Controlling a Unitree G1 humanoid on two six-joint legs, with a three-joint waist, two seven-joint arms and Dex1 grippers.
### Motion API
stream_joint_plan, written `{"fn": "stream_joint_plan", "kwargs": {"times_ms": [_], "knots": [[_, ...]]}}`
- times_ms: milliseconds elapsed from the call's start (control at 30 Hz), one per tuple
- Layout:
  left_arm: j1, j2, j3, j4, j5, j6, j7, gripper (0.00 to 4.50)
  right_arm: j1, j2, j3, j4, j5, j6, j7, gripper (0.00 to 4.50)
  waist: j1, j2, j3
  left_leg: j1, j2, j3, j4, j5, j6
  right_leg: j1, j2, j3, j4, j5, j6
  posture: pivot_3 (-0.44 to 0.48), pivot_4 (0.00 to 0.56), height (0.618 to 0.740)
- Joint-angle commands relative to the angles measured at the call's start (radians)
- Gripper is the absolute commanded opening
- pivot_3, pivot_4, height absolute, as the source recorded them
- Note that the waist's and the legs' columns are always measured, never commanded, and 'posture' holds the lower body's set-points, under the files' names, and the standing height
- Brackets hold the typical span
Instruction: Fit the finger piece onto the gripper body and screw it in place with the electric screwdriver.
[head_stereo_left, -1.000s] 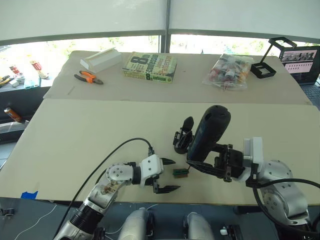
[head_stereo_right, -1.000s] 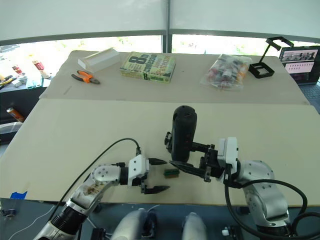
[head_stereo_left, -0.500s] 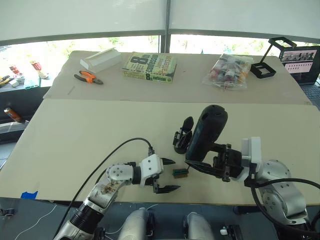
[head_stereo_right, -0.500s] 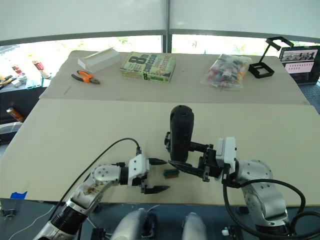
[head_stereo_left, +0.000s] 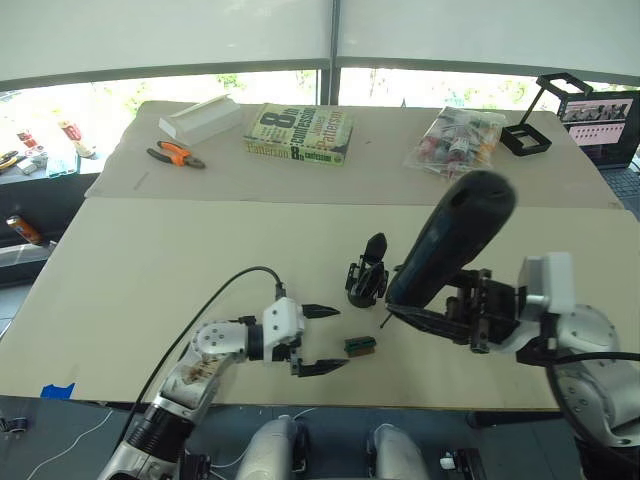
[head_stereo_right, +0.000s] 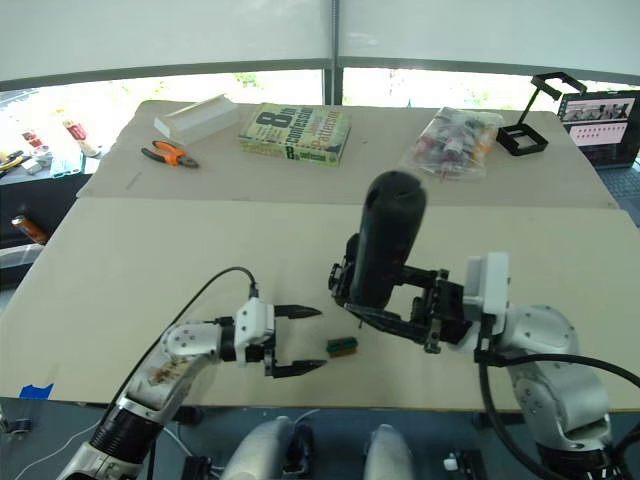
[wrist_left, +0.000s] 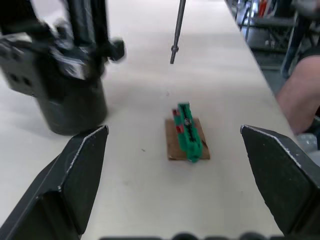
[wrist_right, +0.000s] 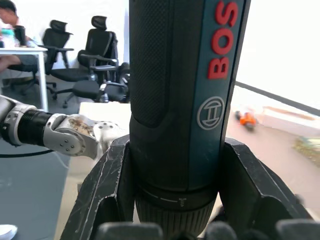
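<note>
Head views: the right gripper (head_stereo_left: 440, 320) has its fingers clamped on the electric screwdriver (head_stereo_left: 450, 238), held tilted above the bench (head_stereo_left: 150, 260), bit pointing down beside the gripper body (head_stereo_left: 367, 272). The left gripper (head_stereo_left: 320, 340) hovers over the bench, fingers apart, empty, with a small green block (head_stereo_left: 360, 346) just ahead. The step in hand appears to be bringing the driver in; the next move calls for aligning the screw on the bit with its hole.

Left wrist view: the green block (wrist_left: 187, 132) lies between the spread fingers (wrist_left: 75, 180), untouched; the gripper body (wrist_left: 62, 75) stands just beyond one finger.

Right wrist view: both fingers (wrist_right: 105, 185) grip the screwdriver barrel (wrist_right: 182, 90).
</note>
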Motion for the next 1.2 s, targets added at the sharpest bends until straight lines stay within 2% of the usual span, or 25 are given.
{"fn": "stream_joint_plan", "kwargs": {"times_ms": [33, 200, 433, 700, 933, 1100, 1200], "knots": [[0.003, 0.027, 0.077, -0.046, -0.13, 0.024, -0.069, 4.5, -0.034, -0.046, -0.097, -0.049, 0.095, 0.031, -0.026, 1.92, -0.002, 0.0, 0.0, 0.0, 0.0, 0.0, 0.0, 0.0, 0.0, 0.0, 0.0, 0.0, 0.0, 0.0, 0.0, 0.0, 0.15, 0.74], [-0.055, 0.026, 0.154, -0.044, -0.218, 0.069, -0.066, 4.5, -0.097, -0.102, -0.156, -0.017, 0.15, 0.088, -0.065, 1.92, 0.0, 0.0, 0.0, 0.0, 0.0, 0.0, 0.0, 0.0, 0.0, 0.0, 0.0, 0.0, 0.0, 0.0, 0.0, 0.0, 0.15, 0.74], [-0.162, 0.015, 0.198, -0.021, -0.249, 0.098, -0.054, 4.5, -0.252, -0.125, -0.16, 0.07, 0.185, 0.156, -0.121, 1.92, -0.003, -0.001, 0.0, 0.0, -0.001, 0.0, 0.0, 0.0, 0.0, 0.0, 0.0, -0.001, 0.0, 0.0, 0.0, 0.0, 0.15, 0.74], [-0.222, 0.01, 0.206, -0.028, -0.26, 0.15, -0.046, 4.5, -0.409, -0.102, -0.126, 0.167, 0.19, 0.207, -0.126, 1.92, -0.004, -0.001, 0.0, -0.001, -0.001, 0.001, 0.0, 0.0, 0.0, 0.0, 0.001, -0.001, 0.0, 0.0, 0.0, 0.0, 0.15, 0.74], [-0.257, -0.028, 0.251, -0.059, -0.338, 0.247, 0.026, 4.5, -0.489, -0.06, -0.098, 0.198, 0.215, 0.25, -0.129, 1.92, -0.005, -0.001, 0.001, -0.001, -0.001, 0.001, 0.0, 0.0, 0.0, 0.0, 0.002, -0.001, 0.001, 0.0, 0.0, 0.0, 0.15, 0.74], [-0.249, -0.016, 0.225, -0.028, -0.273, 0.214, 0.013, 4.5, -0.528, -0.03, -0.072, 0.205, 0.222, 0.275, -0.131, 1.92, -0.006, -0.001, 0.001, -0.001, -0.001, 0.002, 0.0, 0.0, 0.0, 0.0, 0.002, -0.001, 0.001, 0.0, 0.0, 0.0, 0.15, 0.74], [-0.233, -0.011, 0.173, 0.024, -0.16, 0.097, -0.018, 4.5, -0.553, -0.003, -0.037, 0.221, 0.188, 0.264, -0.13, 1.92, -0.006, -0.001, 0.001, -0.001, -0.001, 0.002, 0.0, 0.0, 0.0, 0.0, 0.002, -0.001, 0.001, 0.0, 0.0, 0.0, 0.15, 0.74]]}}
